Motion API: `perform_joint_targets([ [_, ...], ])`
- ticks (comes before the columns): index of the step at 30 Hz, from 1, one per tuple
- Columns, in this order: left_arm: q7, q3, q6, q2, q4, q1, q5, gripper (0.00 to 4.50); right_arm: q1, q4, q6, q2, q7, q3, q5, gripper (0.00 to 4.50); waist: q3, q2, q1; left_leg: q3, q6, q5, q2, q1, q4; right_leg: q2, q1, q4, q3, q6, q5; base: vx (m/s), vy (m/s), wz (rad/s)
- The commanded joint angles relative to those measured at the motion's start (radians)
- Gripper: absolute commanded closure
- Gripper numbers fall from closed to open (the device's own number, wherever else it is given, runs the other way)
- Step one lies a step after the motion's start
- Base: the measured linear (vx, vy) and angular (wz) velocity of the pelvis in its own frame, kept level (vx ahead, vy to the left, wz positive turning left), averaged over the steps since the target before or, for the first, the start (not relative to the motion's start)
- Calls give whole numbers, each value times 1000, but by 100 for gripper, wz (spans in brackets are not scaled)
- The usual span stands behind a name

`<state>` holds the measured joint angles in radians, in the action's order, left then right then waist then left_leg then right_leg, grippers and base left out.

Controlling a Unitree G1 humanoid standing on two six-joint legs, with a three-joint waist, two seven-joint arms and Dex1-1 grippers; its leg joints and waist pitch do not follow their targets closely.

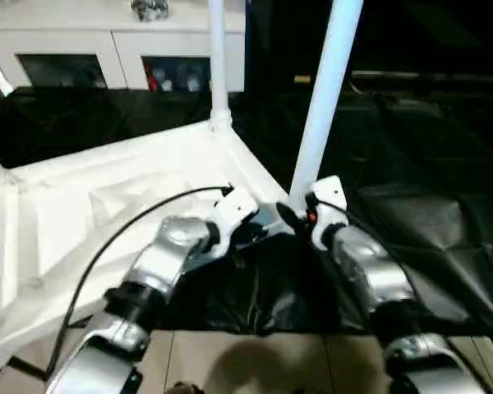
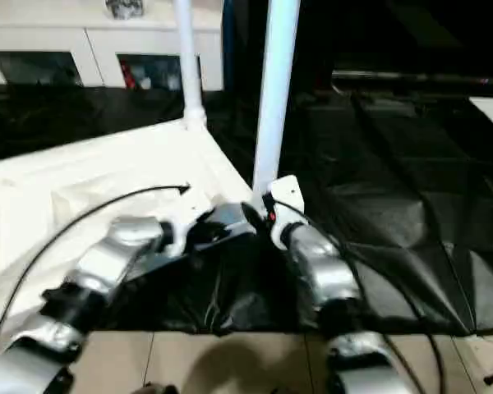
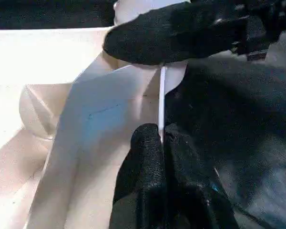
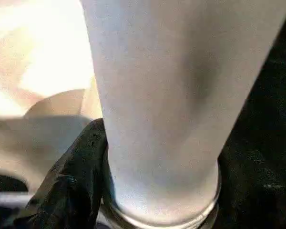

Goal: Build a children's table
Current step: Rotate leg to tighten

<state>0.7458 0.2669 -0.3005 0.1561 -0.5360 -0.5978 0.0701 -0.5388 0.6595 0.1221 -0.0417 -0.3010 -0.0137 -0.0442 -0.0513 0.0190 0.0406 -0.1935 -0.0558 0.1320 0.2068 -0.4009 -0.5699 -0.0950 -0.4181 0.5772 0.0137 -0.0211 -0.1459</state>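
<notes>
While the tabletop (image 1: 107, 197) lies upside down on the black-covered work table (image 1: 427, 156), the head views show two legs standing in its corners: a far leg (image 1: 218, 57) and a near leg (image 1: 324, 98). Both grippers meet at the near corner. From the left wrist, the left gripper (image 3: 162, 138) pinches the tabletop's thin rim, fingers nearly together. From the right wrist, the right gripper (image 4: 157, 205) wraps the near leg's base, one black finger (image 4: 71, 186) against the tube.
</notes>
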Motion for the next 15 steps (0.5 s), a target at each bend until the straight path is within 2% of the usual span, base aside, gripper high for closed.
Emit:
perform_joint_targets([
  [1, -85, -19, 26, -57, -6, -50, -10, 450, -17, 64, -5, 69, 28, -38, 8, 180, 69, 1, -6, 11, -33, 471, 0, 38, 66, -15, 19, -84, 4, 125, -460, 0, 0, 0],
  [3, -72, -11, 44, -64, -3, -53, -9, 450, -33, 83, -19, 84, 23, -30, 2, 124, 69, 0, -7, 12, -30, 476, 0, 36, 67, -16, 20, -87, 5, 120, -465, 0, 0, 0],
  [7, -11, 3, 68, -50, 16, -41, -12, 450, -40, 86, -32, 73, -15, -16, -8, 90, 71, 1, -8, 11, -20, 461, 0, 33, 67, -15, 24, -84, 3, 124, -431, 0, 0, 0],
  [8, 32, 11, 73, -26, 32, -30, -19, 450, -34, 72, -43, 40, -43, -26, 3, 77, 71, 4, -7, 10, -19, 454, 1, 33, 69, -14, 24, -81, 3, 133, -410, 0, 0, 0],
  [11, 94, 24, 95, 8, 48, -15, -30, 450, -25, 50, -62, -10, -91, -46, 18, 62, 71, 3, -6, 10, -16, 446, 3, 32, 69, -14, 26, -78, 2, 146, -382, 0, 0, 0],
  [12, 117, 27, 105, 19, 53, -10, -36, 450, -22, 45, -68, -26, -111, -53, 23, 62, 72, 7, -5, 10, -14, 444, 3, 32, 68, -16, 27, -77, 2, 151, -376, 0, 0, 0],
  [13, 120, 27, 106, 21, 54, -9, -36, 450, -21, 43, -69, -29, -117, -55, 23, 62, 73, 3, -6, 7, -10, 433, 2, 30, 66, -15, 28, -76, 0, 158, -360, 0, 0, 0],
  [15, 147, 30, 110, 36, 61, -4, -41, 450, -14, 28, -78, -55, -166, -64, 23, 62, 73, 3, -2, 4, -4, 416, 4, 32, 65, -15, 30, -74, -1, 169, -338, 0, 0, 0],
])
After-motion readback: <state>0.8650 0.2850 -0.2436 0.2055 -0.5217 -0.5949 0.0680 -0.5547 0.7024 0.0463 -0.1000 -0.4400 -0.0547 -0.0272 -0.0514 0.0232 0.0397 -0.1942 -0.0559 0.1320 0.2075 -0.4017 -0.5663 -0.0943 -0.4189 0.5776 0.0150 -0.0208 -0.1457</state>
